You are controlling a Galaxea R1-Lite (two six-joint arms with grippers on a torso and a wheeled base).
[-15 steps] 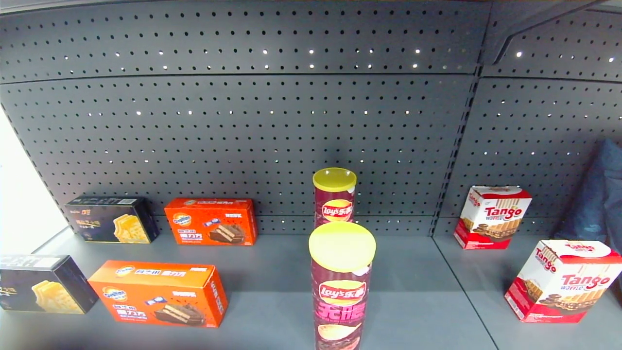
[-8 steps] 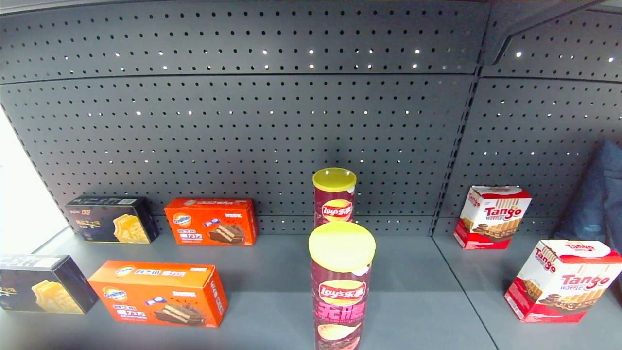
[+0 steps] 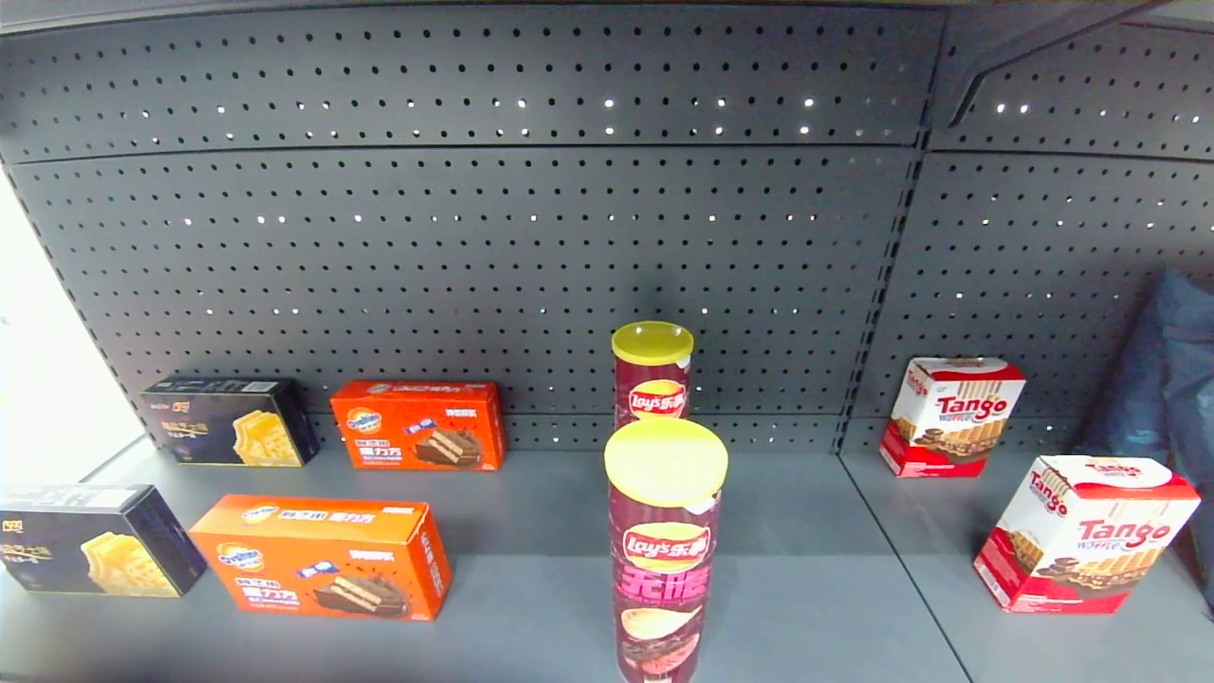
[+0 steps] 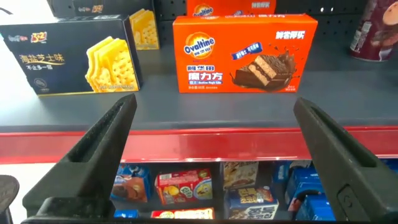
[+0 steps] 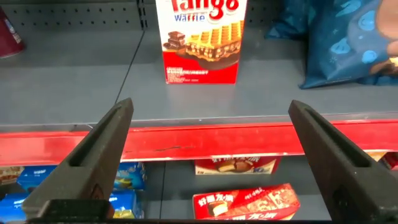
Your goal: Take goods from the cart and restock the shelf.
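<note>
Head camera shifts slightly; front chip can (image 3: pixel 666 560) stays put on the shelf (image 3: pixel 816 588). Both open, empty: left gripper (image 4: pixel 214 102), right gripper (image 5: pixel 209 104).

Front can (image 3: pixel 666 560) base cut off, rear can (image 3: pixel 652 379) partly hidden

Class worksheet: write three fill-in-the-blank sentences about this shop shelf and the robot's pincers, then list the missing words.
1. The front chip can and the rear chip can both have ____ lids.
2. The front orange box stands on the robot's ____ of the front chip can.
3. The left pincer and the right pincer are both ____, holding nothing.

Missing words: yellow; left; open.
</note>
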